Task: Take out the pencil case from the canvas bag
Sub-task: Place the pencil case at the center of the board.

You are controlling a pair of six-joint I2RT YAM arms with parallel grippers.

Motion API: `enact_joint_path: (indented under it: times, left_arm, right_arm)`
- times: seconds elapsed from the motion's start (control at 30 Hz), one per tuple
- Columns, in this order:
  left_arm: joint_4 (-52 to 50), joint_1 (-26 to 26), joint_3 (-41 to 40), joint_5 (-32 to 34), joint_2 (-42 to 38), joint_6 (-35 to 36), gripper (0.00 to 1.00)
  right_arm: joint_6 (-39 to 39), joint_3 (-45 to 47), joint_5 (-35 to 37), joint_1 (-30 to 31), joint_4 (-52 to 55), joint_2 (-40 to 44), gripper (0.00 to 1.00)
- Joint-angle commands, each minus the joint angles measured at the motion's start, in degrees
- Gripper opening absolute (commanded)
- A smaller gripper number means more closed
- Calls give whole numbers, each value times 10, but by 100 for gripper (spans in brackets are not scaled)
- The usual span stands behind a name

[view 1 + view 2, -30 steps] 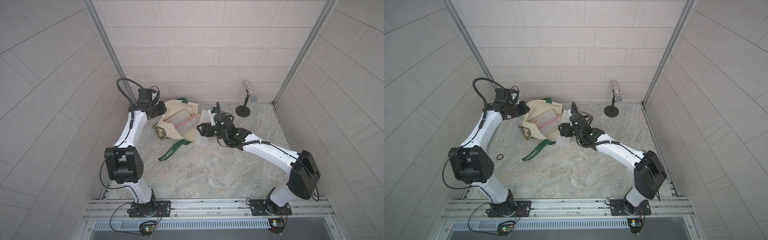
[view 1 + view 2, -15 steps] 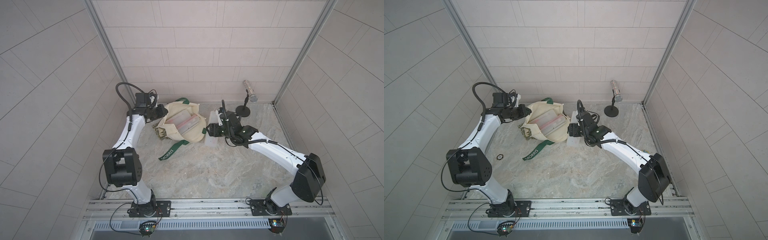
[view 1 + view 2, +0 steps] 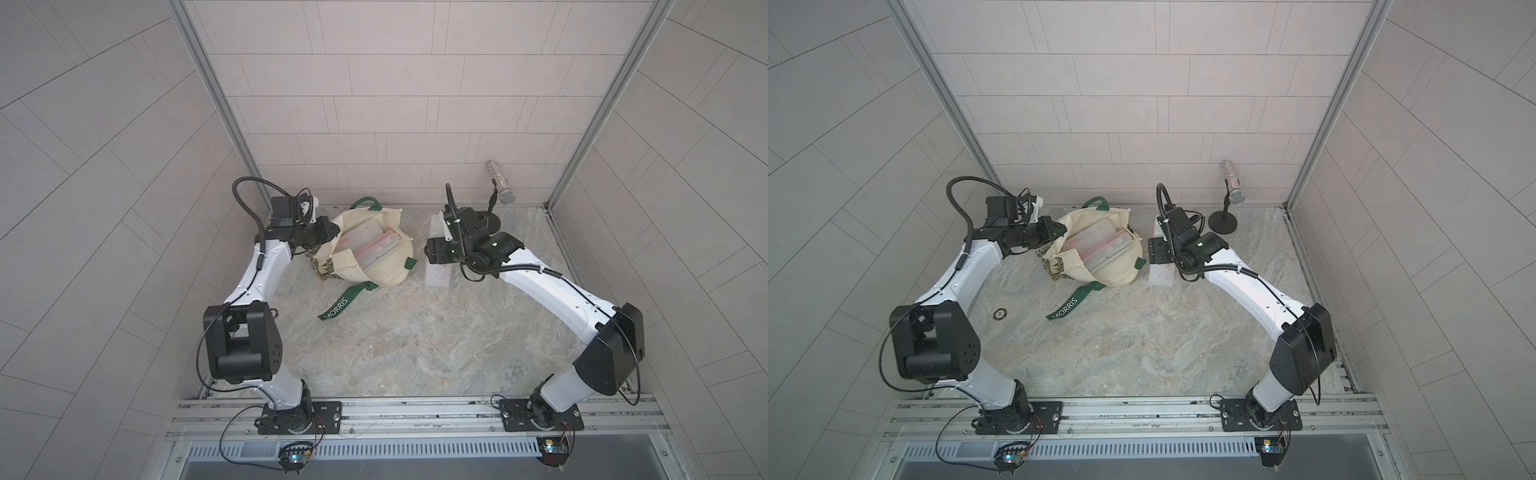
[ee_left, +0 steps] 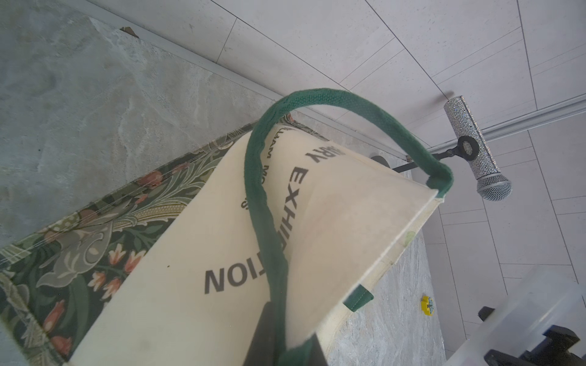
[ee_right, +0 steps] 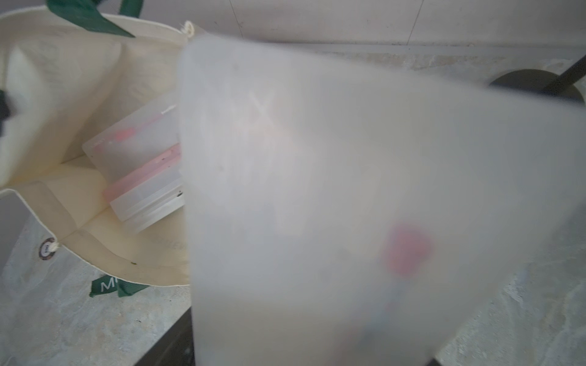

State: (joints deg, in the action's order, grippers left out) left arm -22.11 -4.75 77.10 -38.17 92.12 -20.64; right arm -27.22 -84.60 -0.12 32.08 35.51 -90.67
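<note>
Pale tiled walls point(image 3: 374, 104) close in a marbled grey tabletop point(image 3: 415, 340), with the two arms reaching toward the back of it. The cream canvas bag point(image 3: 374, 266) point(image 3: 1113, 270) point(image 4: 190, 285) point(image 5: 63, 79) lies slumped at the back, left of centre, its mouth gaping upward. The left gripper point(image 3: 328, 230) point(image 3: 1059, 227) point(image 4: 285, 342) is clenched on the bag's rim where a green handle joins. Just to the right of the bag and clear of its mouth, the right gripper point(image 3: 436, 253) point(image 3: 1158, 249) grasps a frosted, translucent pencil case point(image 3: 437, 276) point(image 3: 1160, 276) point(image 5: 317, 190) point(image 4: 539, 301) across its middle. I can't tell whether the case's lower end touches the table. More frosted cases point(image 3: 374, 245) point(image 3: 1100, 245) point(image 5: 142, 164) with pink marks lie stacked inside the bag. A sparkly microphone point(image 3: 500, 183) point(image 3: 1233, 183) point(image 4: 472, 142) stands on a round-based stand in the back right corner. A green strap point(image 3: 343, 303) point(image 3: 1071, 305) lettered MORRIS trails forward from the bag. In a top view, a small dark ring point(image 3: 1000, 313) lies beside the left arm.
</note>
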Motion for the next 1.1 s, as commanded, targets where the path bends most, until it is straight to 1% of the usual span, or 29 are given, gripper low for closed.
enact_joint_path:
  times: [0.0,0.1,0.37,0.47,0.67,1.07]
  left_arm:
    - [0,-6,-13,6,-13,1,0]
    - [0,-6,-13,0,-14,-2,0]
    - [0,-6,-14,-9,-15,-6,0]
    - [1,-6,-16,-8,-15,-6,0]
    - [1,-7,-17,-6,-17,-5,0]
    - [1,-10,-18,-4,-21,-4,0]
  right_arm:
    - [18,-16,17,-13,44,-9,78]
    - [23,-15,22,-26,57,-12,78]
    - [37,-3,-3,-72,83,-19,78]
    - [51,2,2,-90,96,-24,78]
    - [70,9,0,-138,113,-36,78]
    - [70,17,-51,-245,154,-58,78]
